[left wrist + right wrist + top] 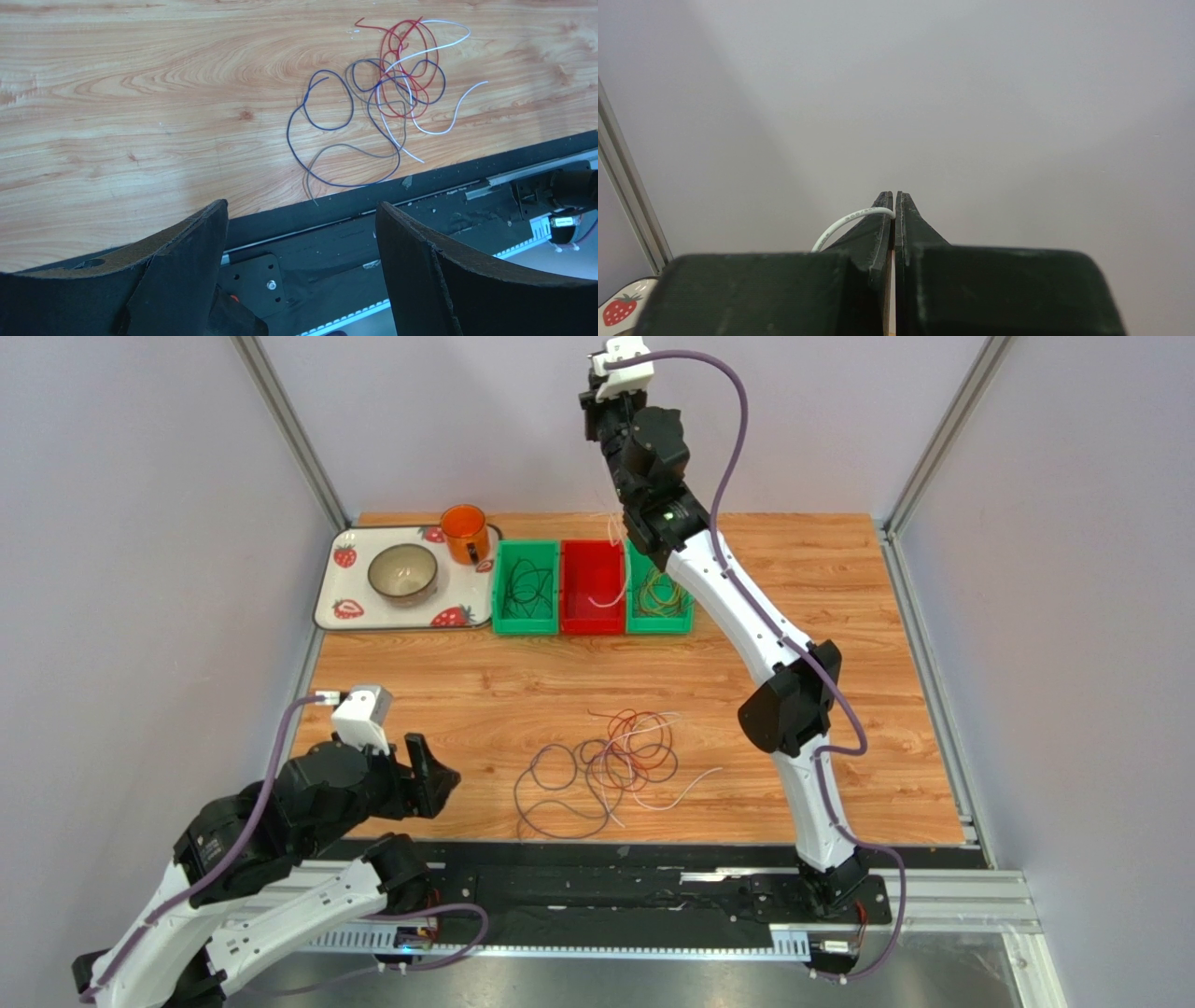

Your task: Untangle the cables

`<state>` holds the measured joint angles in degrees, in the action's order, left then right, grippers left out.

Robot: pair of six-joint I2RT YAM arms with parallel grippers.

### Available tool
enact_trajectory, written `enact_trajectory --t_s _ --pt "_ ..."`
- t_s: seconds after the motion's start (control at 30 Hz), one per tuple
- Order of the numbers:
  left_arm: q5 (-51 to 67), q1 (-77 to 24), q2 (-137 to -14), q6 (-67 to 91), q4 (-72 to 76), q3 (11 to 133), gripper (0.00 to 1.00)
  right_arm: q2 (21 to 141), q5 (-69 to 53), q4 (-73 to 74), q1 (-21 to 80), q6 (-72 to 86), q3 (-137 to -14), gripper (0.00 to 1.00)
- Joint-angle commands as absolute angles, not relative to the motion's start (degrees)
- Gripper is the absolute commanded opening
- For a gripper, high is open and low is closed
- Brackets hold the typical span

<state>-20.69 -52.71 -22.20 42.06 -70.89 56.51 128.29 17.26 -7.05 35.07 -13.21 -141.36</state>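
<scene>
cables [610, 763]: a loose tangle of white, red and dark loops lying flat on the worktop [463, 686], near its front edge, between the two arm bases. left end effector [302, 210]: released, jaws wide, well above the table and just left of the tangle, touching nothing. right end effector [894, 197]: clenched on a single white wire [852, 217], raised high above the red bin [592, 626]. assessment: wires light, limp and thin, likely to slip and drag their neighbours. best hold: a free end or an outer loop at the tangle's edge.
</scene>
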Motion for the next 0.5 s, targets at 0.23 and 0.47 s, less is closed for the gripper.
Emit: enact_trajectory --t_s 0.23,0.47 --pt "-21.2 -52.5 -21.7 42.6 -69.9 56.3 0.85 126.0 14.0 -23.5 31.9 -6.6 -125.9 0.00" --pt "-21.7 -52.5 -21.4 43.1 -70.2 56.5 0.85 128.6 12.0 -19.8 31.9 -3.9 -133.6 0.00"
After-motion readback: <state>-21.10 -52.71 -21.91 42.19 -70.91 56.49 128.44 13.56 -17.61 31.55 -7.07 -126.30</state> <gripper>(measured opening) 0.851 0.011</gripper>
